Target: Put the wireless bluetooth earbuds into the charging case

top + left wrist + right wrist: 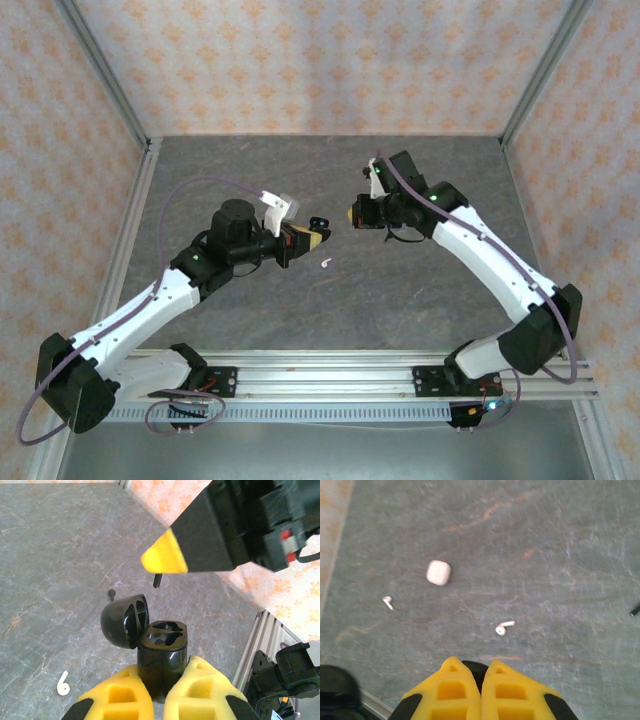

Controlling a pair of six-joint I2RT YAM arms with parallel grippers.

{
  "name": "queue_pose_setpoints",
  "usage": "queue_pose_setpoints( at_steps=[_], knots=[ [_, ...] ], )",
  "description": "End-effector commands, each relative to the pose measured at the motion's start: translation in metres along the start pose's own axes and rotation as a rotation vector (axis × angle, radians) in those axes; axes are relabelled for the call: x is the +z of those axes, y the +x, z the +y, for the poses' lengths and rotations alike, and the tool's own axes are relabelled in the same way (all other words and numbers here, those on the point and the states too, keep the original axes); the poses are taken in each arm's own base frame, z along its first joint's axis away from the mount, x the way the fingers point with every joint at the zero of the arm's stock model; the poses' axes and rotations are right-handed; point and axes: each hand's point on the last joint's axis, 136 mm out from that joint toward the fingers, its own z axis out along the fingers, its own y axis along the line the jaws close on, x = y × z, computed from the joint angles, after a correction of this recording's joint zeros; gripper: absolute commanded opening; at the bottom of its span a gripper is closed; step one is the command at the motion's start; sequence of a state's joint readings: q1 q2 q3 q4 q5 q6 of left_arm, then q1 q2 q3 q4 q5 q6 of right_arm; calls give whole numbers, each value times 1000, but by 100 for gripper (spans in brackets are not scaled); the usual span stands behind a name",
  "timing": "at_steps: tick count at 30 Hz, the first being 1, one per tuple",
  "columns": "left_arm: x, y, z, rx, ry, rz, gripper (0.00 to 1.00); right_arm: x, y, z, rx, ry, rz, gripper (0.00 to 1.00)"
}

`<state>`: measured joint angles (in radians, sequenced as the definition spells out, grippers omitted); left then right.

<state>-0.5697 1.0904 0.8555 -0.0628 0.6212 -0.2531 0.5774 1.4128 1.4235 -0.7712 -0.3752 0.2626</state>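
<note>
Gripping glossy black case, lid flipped open, left gripper; right gripper pinching tiny black earbud.

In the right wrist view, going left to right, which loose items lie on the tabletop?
White earbud → white case → second white earbud → thin dark object cut off at the right edge, too little showing to identify.
</note>
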Motion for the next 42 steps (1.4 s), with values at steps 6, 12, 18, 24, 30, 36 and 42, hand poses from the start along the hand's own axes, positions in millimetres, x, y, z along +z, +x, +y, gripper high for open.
queue_pose_setpoints(
  at_steps=[6,12,18,24,30,36,42],
  knots=[
    [-9,-28,-24,80,99,-135,0,-57,-32,60,-59,-285,-214,3],
    [-9,-35,-32,87,138,-157,0,-91,-37,91,-112,-443,-312,4],
    [-11,-43,-39,81,169,-179,0,-96,-26,114,-194,-514,-300,4],
    [-19,-50,-46,79,183,-204,0,-94,-23,123,-243,-539,-293,4],
    [-30,-53,-53,81,192,-227,0,-96,-24,126,-290,-548,-297,4],
    [-37,-56,-61,82,219,-237,0,-100,-17,133,-305,-591,-265,4],
    [-41,-58,-68,79,249,-231,0,-104,-11,137,-325,-626,-243,4]
  ],
)
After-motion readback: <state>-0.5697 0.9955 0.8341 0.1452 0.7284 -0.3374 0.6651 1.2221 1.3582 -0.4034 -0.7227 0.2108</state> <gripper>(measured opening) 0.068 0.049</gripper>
